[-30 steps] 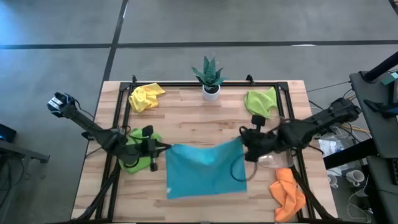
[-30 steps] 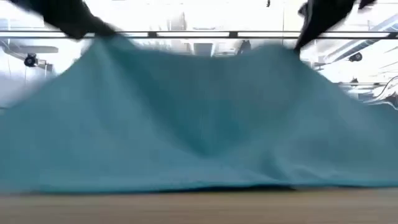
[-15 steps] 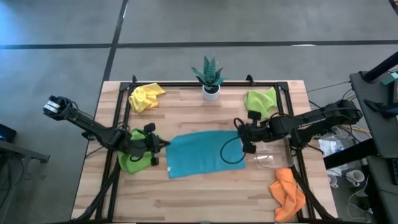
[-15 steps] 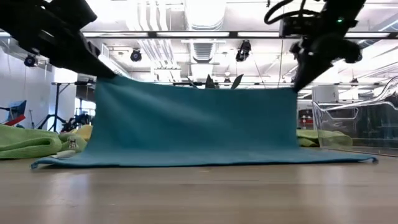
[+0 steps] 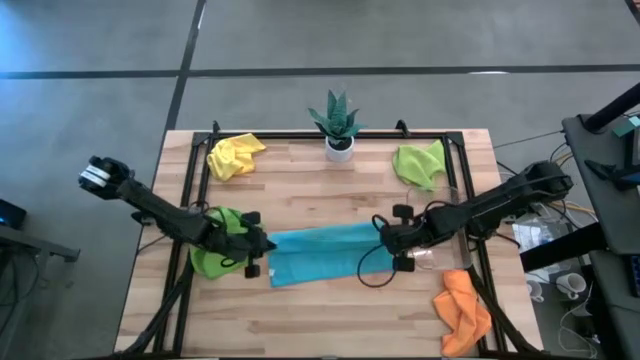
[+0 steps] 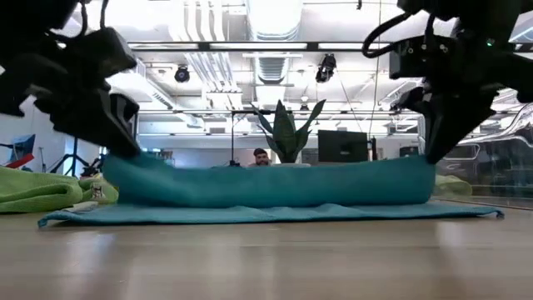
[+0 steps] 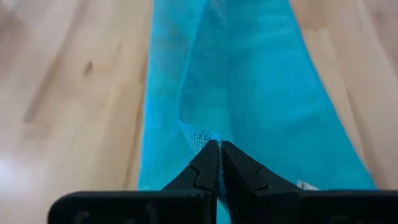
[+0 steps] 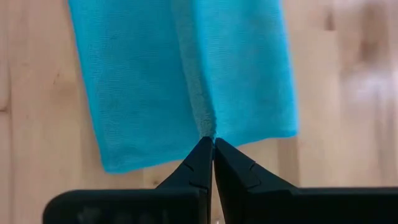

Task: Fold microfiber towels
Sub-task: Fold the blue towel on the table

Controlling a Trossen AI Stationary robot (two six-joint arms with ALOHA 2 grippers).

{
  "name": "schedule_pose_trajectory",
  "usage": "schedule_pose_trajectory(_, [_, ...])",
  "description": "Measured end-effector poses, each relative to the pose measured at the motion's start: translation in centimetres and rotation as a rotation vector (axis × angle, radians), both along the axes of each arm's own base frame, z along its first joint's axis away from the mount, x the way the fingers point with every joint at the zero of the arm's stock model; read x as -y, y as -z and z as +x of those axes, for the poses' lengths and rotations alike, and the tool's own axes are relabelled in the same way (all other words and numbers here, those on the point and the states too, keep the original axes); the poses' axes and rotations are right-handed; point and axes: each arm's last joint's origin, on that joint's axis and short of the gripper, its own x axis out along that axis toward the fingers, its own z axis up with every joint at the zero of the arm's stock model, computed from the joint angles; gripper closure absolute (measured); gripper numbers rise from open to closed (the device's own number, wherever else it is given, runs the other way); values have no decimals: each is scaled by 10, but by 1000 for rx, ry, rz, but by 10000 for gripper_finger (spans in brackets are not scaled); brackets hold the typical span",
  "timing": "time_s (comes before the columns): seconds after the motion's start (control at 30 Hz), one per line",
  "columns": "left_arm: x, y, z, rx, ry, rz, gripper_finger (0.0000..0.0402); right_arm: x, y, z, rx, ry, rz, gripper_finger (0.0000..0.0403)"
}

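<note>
Blue towel [image 5: 322, 254] was stretched between two pinching grippers at the table's middle, partway through a fold.

Left of the blue towel, a lime green towel [image 5: 212, 254] lay bunched beside the left gripper [image 5: 262, 245], whose fingers were closed tight on the blue towel's left end, gripping a raised edge of cloth so that layer could be carried over the part lying flat. The blue towel itself lay as a narrow band on the wood, in front of the potted plant [image 5: 336, 122]. At its right end the right gripper [image 5: 384, 239] was likewise clamped on an edge, probably to keep the span taut and the fold straight. Beyond it sat a clear tray [image 5: 440, 258], with an orange towel [image 5: 463, 310] nearer the front corner.
</note>
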Motion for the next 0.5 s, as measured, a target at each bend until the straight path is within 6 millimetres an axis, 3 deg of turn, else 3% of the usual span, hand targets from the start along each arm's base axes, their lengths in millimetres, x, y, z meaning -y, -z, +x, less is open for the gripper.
schedule_pose_trajectory(0.23, [7,9,10,-56,48,-56,401,-5,9,7,-83,-43,14,394])
schedule_pose_trajectory(0.5, [13,8,17,-13,110,-135,401,-7,6,12,-144,-90,5,394])
